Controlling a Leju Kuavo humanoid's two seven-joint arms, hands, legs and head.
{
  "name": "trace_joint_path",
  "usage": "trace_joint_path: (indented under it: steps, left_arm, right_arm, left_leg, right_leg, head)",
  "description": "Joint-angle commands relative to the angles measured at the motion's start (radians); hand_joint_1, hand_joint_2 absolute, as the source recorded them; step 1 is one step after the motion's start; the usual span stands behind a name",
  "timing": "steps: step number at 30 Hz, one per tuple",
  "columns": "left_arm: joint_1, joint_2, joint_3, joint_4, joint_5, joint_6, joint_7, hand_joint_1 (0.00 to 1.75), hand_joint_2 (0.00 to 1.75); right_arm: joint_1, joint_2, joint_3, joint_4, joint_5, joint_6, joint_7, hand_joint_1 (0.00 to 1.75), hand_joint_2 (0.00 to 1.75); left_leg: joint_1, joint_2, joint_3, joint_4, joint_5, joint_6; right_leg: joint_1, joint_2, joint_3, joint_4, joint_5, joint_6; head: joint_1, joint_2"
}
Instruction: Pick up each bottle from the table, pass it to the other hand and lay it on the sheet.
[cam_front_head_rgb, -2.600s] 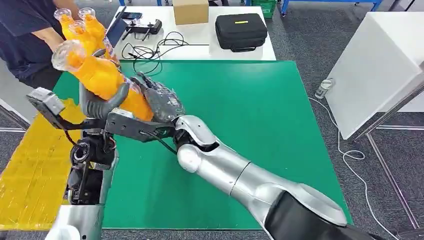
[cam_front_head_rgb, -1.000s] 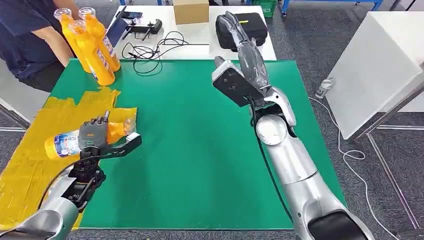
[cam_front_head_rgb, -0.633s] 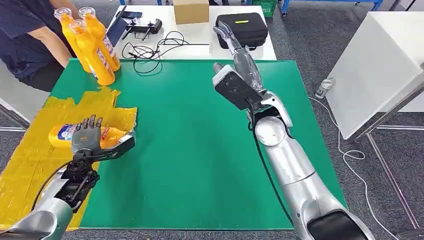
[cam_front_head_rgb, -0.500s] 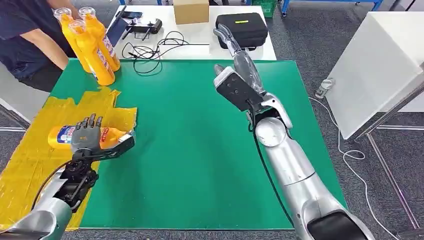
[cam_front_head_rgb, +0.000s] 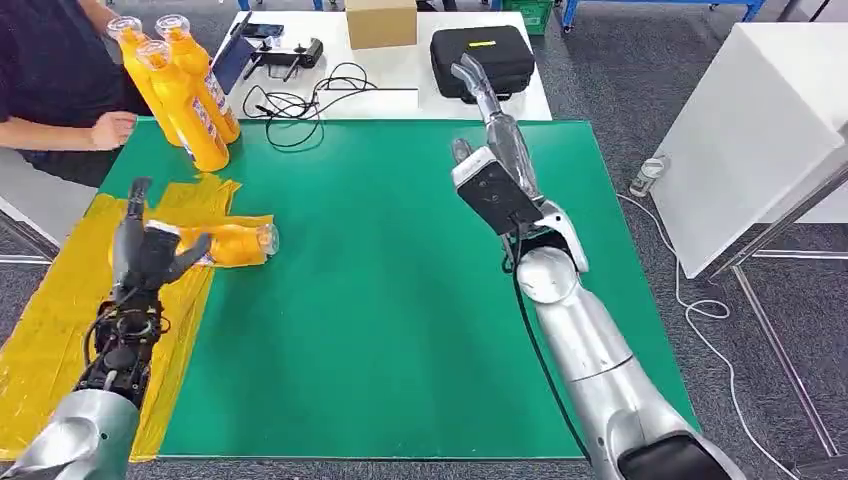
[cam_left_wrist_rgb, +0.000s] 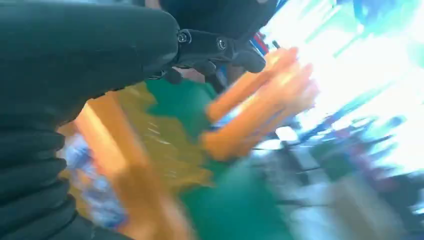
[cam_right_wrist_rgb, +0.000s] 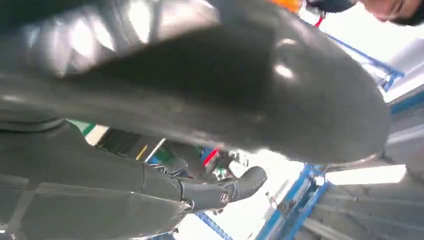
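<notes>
An orange bottle (cam_front_head_rgb: 235, 243) lies on its side at the inner edge of the yellow sheet (cam_front_head_rgb: 55, 320), its cap end toward the green mat. My left hand (cam_front_head_rgb: 142, 252) hovers over its left part with fingers spread and nothing in them. In the blurred left wrist view that lying bottle (cam_left_wrist_rgb: 125, 185) stretches out below my left hand (cam_left_wrist_rgb: 210, 47). Three more orange bottles (cam_front_head_rgb: 180, 90) stand upright at the mat's far left corner, seen as the standing bottles (cam_left_wrist_rgb: 260, 110) in the wrist view. My right hand (cam_front_head_rgb: 492, 115) is raised over the mat's far side, fingers straight and empty.
A person stands at the far left with a hand (cam_front_head_rgb: 112, 130) on the mat's corner beside the standing bottles. The green mat (cam_front_head_rgb: 400, 300) covers the table. Behind it lie cables (cam_front_head_rgb: 300, 100), a black case (cam_front_head_rgb: 482, 62) and a cardboard box (cam_front_head_rgb: 381, 22).
My left hand has set the bottle down on the sheet and let go, its fingers now spread. The right arm has moved well to the right. The person's hand has come to the mat's corner.
</notes>
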Motion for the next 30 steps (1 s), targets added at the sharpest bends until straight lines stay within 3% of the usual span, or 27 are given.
trace_joint_path:
  steps: [1,5,7,9,10,13,19,30]
  left_arm:
    - [0.011,-0.069,-0.009,-0.277,0.229,-0.055,-0.010,0.00,0.00]
    - [0.011,-0.069,-0.009,-0.277,0.229,-0.055,-0.010,0.00,0.00]
    - [0.049,-0.056,-0.098,-0.374,0.324,-0.043,-0.010,0.00,0.00]
    - [0.045,-0.080,-0.141,-0.395,0.412,-0.120,-0.010,0.00,0.00]
    - [0.039,-0.095,-0.160,-0.392,0.523,-0.264,0.016,0.00,0.00]
    - [0.013,-0.131,-0.226,-0.366,0.669,-0.462,0.079,0.00,0.00]
    - [-0.099,-0.207,-0.352,-0.267,0.702,-0.466,0.104,0.00,0.00]
    - [-0.115,-0.221,-0.409,-0.282,0.701,-0.428,0.101,0.00,0.00]
  right_arm:
    - [-0.025,-0.013,0.000,0.149,-0.033,0.036,-0.034,0.00,0.00]
    - [-0.025,-0.013,0.000,0.149,-0.033,0.036,-0.034,0.00,0.00]
    - [-0.023,-0.014,0.011,0.150,-0.018,0.025,-0.044,0.00,0.00]
    - [0.000,-0.018,0.013,0.148,-0.020,0.027,-0.076,0.00,0.00]
    - [0.010,-0.017,0.006,0.147,-0.037,0.041,-0.109,0.00,0.00]
    - [0.011,0.006,0.002,0.174,-0.071,0.069,-0.168,0.00,0.00]
    - [0.012,0.083,0.005,0.181,-0.063,0.008,-0.201,0.00,0.00]
    - [0.019,0.090,-0.015,0.176,-0.059,-0.017,-0.206,0.00,0.00]
  left_leg:
    - [0.001,-0.004,0.002,0.000,-0.001,-0.001]
    - [0.000,-0.002,0.001,0.000,0.000,0.000]
    - [0.000,-0.001,0.002,0.000,-0.001,0.000]
    - [0.001,-0.002,0.002,0.000,-0.001,-0.001]
    - [0.001,-0.003,0.003,-0.001,-0.001,-0.001]
    - [0.000,-0.006,0.002,-0.001,0.000,0.000]
    - [0.000,-0.006,0.001,0.001,-0.001,-0.001]
    - [0.000,-0.003,0.002,0.001,-0.001,-0.001]
  right_leg:
    - [0.001,-0.005,0.004,-0.001,-0.002,0.001]
    - [0.000,-0.002,0.002,-0.001,-0.001,0.001]
    - [0.000,-0.002,0.003,0.000,-0.001,0.001]
    - [0.001,-0.003,0.004,-0.001,-0.001,0.001]
    - [0.001,-0.005,0.006,-0.001,-0.002,0.001]
    - [0.000,-0.006,0.004,-0.001,-0.002,0.001]
    - [0.000,-0.007,0.003,0.001,-0.002,0.001]
    - [0.001,-0.005,0.004,0.000,-0.002,0.001]
  head:
    - [0.000,0.000]
    - [0.000,0.000]
    - [0.000,0.000]
    - [0.000,0.000]
    - [0.000,0.000]
    - [0.000,0.000]
    - [0.000,0.000]
    - [0.000,0.000]
